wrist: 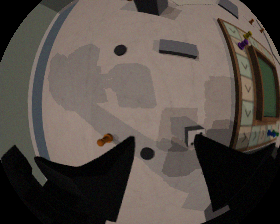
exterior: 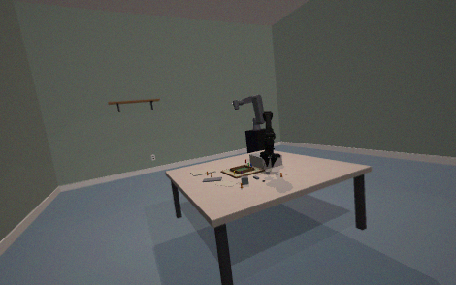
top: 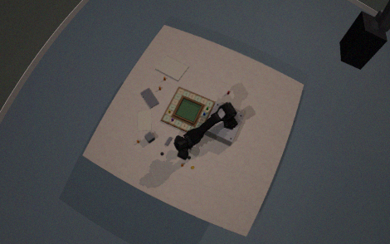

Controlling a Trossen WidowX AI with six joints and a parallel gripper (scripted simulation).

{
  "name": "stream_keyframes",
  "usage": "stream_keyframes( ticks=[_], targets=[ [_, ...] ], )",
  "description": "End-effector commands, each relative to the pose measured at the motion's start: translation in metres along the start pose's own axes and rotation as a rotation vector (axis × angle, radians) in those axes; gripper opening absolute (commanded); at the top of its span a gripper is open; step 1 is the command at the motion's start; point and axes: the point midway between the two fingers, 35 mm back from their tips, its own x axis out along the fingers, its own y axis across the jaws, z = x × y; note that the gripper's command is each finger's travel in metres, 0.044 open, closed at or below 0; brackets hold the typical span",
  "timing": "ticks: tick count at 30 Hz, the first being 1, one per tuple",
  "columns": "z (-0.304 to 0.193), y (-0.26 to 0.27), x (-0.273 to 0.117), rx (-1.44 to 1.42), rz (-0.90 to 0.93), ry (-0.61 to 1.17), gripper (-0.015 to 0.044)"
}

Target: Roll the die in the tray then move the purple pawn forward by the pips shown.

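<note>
While our matte black parallel-jaw gripper (wrist: 165, 163) hangs over the pale smooth table (top: 236, 183), its jaws sit partly apart with nothing clamped. A small white cube die (wrist: 193, 135) lies on the table just off the right finger's (wrist: 233, 179) tip, near the square game board's (top: 206, 102) corner. That flat board has a cream arrow track around a sunken green tray (top: 187, 110), and a tiny purple pawn (wrist: 243, 44) is on the track. Around us: a dark round disc (wrist: 147, 153) between the fingers, an orange peg (wrist: 104, 140), a grey slab (wrist: 177, 48) and a grey block (wrist: 151, 0).
</note>
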Motion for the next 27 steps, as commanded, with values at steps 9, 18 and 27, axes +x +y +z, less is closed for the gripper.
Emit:
stream_keyframes(
  ticks=[9, 18, 27],
  targets=[
    [-0.008, -0.041, 0.006, -0.107, -0.116, 0.231, 0.0275],
    [-0.011, -0.043, 0.021, -0.107, -0.116, 0.232, 0.0275],
    [-0.015, -0.045, 0.035, -0.107, -0.116, 0.232, 0.0275]
  ],
)
